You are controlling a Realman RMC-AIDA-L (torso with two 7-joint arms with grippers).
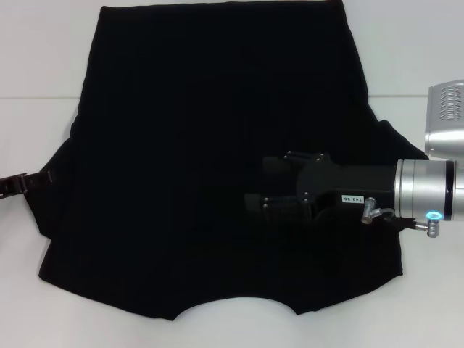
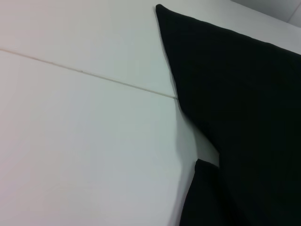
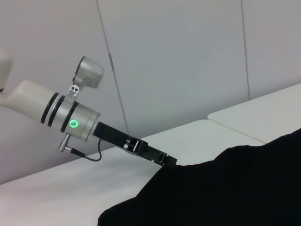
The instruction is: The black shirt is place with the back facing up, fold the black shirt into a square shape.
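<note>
White table (image 1: 43, 58), matte, with a thin seam line running across it; the right wrist view shows plain pale wall panels (image 3: 178, 56) behind the far edge, nothing else of the room. The black shirt (image 1: 181, 159) lies spread flat over most of the table, plain side up, neck cutout on the robot's side, hem at the far edge, both sleeves out to the sides. Right gripper (image 1: 255, 184) — black body on a silver wrist with a cyan ring light — reaches in level from the right, low over the shirt's right half, fingertips pointing toward the garment's middle; the right sleeve lies under and behind its wrist. Black fingers against black cloth: two finger blocks show one beyond the other, but whether they stand apart or pinch fabric cannot be told. Left gripper (image 1: 18, 183) sits at the opposite side, only its dark tip visible in the head view, right at the left sleeve's edge. Seen from the right wrist view, it (image 3: 164, 160) stretches out slanting downward, silver wrist with a green light, tip meeting the raised edge of the cloth (image 3: 225, 188) — contact likely, grip cannot be confirmed. In the left wrist view, the shirt's side edge and sleeve (image 2: 235, 103) lie just beside bare table (image 2: 70, 141).
</note>
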